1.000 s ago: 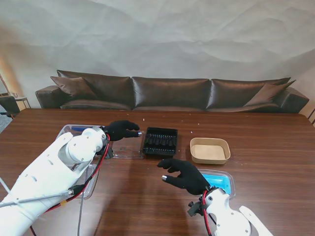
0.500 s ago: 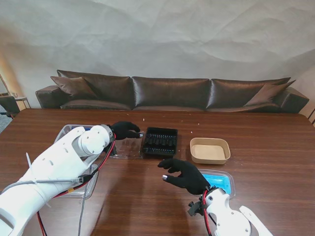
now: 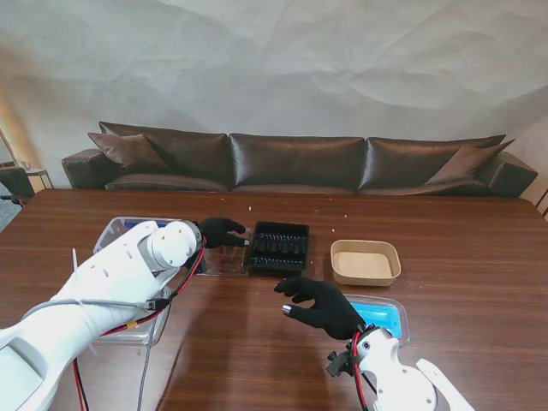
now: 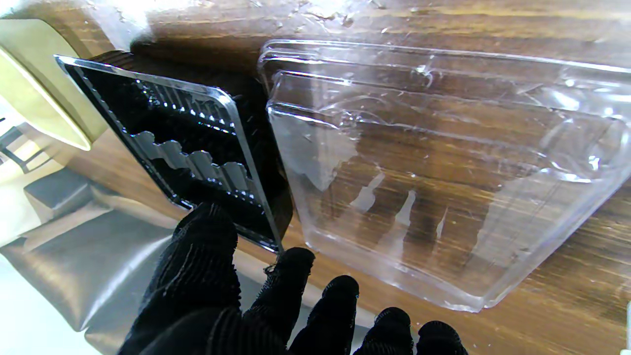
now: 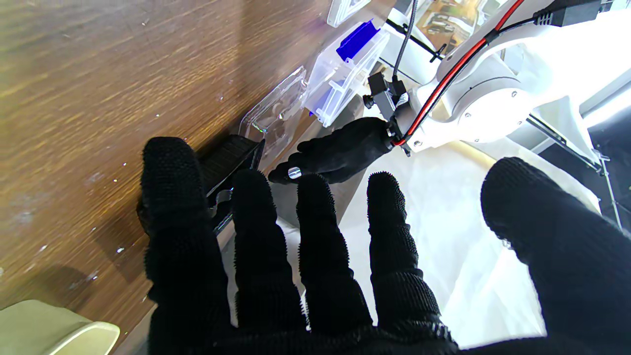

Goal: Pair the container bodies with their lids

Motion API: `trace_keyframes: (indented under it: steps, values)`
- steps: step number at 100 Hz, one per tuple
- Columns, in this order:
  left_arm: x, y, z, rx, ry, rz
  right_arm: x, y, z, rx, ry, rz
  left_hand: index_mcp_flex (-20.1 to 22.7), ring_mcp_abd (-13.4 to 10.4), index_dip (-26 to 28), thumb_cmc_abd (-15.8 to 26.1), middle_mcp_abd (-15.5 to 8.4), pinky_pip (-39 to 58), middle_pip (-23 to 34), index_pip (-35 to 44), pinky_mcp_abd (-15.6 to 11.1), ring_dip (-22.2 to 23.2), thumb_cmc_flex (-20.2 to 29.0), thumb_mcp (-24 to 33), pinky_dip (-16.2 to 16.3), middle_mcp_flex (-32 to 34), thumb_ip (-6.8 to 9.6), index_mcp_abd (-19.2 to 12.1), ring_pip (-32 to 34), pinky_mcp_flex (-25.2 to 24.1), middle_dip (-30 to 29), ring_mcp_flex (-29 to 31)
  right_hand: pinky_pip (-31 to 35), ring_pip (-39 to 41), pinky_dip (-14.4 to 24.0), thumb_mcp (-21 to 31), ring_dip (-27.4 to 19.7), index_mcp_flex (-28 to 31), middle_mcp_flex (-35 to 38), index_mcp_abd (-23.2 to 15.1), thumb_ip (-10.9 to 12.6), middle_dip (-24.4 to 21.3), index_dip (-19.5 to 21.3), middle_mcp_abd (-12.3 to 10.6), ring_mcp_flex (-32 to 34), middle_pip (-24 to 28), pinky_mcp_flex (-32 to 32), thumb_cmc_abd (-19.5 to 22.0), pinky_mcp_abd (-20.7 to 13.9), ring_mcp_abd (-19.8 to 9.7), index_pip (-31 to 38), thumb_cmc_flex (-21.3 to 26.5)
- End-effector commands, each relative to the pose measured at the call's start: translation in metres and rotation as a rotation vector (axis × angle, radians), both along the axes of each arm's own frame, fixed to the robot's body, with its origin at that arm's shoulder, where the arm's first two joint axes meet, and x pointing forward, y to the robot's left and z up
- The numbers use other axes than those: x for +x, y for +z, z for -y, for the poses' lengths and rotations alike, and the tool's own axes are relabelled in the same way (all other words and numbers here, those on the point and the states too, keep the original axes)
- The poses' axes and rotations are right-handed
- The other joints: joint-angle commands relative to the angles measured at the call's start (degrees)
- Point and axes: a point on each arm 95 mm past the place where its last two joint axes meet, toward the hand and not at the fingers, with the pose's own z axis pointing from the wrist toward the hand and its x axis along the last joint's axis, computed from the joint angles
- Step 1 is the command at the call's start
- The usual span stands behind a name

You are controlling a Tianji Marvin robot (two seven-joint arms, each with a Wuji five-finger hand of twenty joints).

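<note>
**Both hands empty above the table; bodies and lids lie apart**

Nearest to the robot, the right hand (image 3: pixel 321 306) is held above the brown table (image 3: pixel 479 257) with its fingers (image 5: pixel 256 231) spread and nothing grasped. Just beside it, on the right, a clear container with a blue insert (image 3: pixel 383 316) is seen, partly hidden by the wrist. At the left, a clear plastic box (image 3: pixel 128 330) is largely covered by the left arm.

Farther off, the left hand (image 3: pixel 223 231) is held over the transparent lid (image 4: pixel 443 167), with its fingers extended and apart, nothing gripped; contact with the lid cannot be judged. The lid lies flat on the wood, just beside the black ribbed tray (image 3: pixel 278 247), their edges close together. To the right of the tray, apart from it, the beige paper container (image 3: pixel 366 261) is set open and upright. At the far left, a clear box with blue contents (image 3: pixel 124 228) is seen behind the arm. Beyond the table, a dark leather sofa (image 3: pixel 300 163) stands against the wall.
</note>
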Motion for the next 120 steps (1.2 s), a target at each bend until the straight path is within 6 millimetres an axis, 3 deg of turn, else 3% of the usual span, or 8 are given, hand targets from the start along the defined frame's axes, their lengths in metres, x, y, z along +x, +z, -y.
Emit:
trace_keyframes:
  steps: [1, 40, 120]
  values:
    - [0.003, 0.002, 0.007, -0.012, -0.007, -0.008, -0.002, -0.003, -0.003, -0.002, 0.014, -0.013, -1.3, -0.6, -0.5, 3.6, -1.2, -2.3, -0.4, -0.7, -1.9, -1.2, -0.2, -0.5, -1.0, -1.9, -0.17, -1.2, -1.2, 0.0, -0.9, -1.5, 2.4, -0.3, -1.9, 1.2, 0.4, 1.2, 0.8, -0.1, 1.1, -0.5, -0.7, 0.4, 1.0, -0.1, -26.4, 1.4, -0.1, 0.1, -0.5, -0.7]
    - [0.003, -0.010, 0.004, 0.003, -0.003, -0.061, 0.000, -0.006, -0.004, 0.000, 0.008, -0.022, -1.2, -0.5, -0.6, 3.9, -1.4, -2.1, -0.2, -0.1, -1.6, -2.0, -0.3, -0.5, -2.0, -1.9, -0.08, -1.1, -1.1, 0.0, -0.7, -1.5, 2.5, -0.3, -2.1, 1.3, 0.4, 1.3, 1.1, 0.0, 1.1, -0.5, -0.8, 0.5, 1.1, -0.1, -26.4, 1.4, -0.1, 0.1, -0.4, -0.6]
    - [-0.051, -0.018, -0.017, 0.072, -0.049, -0.146, 0.001, -0.009, -0.006, 0.001, 0.013, -0.030, -0.2, 0.9, -0.2, 4.3, 0.2, -1.6, 0.0, 0.5, -0.8, -0.2, -0.1, -0.4, -1.3, -0.2, 0.07, -0.2, -0.6, 0.0, -0.1, -1.4, 2.6, -0.3, -2.3, 1.4, 0.4, 1.8, 1.4, 0.5, 1.1, -0.5, -0.9, 0.8, 1.2, -0.2, -26.4, 1.9, 0.0, 0.2, -0.4, -0.5]
